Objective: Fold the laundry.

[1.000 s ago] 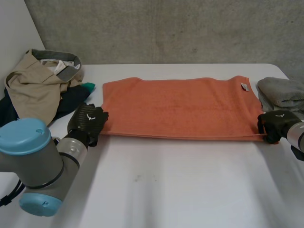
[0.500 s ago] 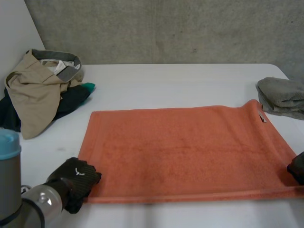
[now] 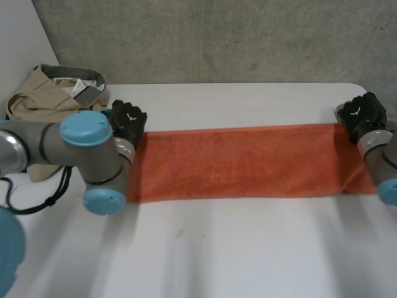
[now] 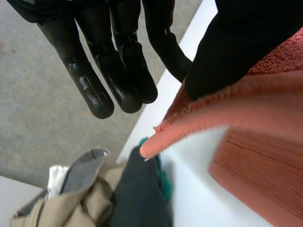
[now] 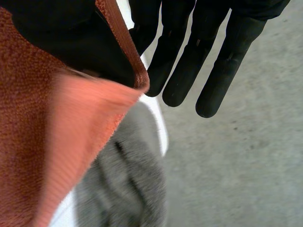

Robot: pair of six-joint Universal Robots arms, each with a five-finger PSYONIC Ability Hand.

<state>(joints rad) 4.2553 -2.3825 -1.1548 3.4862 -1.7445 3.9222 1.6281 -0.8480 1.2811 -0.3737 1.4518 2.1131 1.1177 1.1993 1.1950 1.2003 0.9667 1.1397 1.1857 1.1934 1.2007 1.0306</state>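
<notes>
White table (image 3: 248, 261) (wall (image 3: 217, 37), perhaps concrete).

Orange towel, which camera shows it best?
The head view: the orange towel shows at full length, from the left hand to the right hand. Each wrist view shows one corner pinched under its own hand's thumb.

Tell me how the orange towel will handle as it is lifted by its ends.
Likely floppy: the orange towel hangs between the two hands, and its corner droops from the left hand. Probably not slippery, given its coarse looped pile. Held only at its ends, its middle may sag.
</notes>
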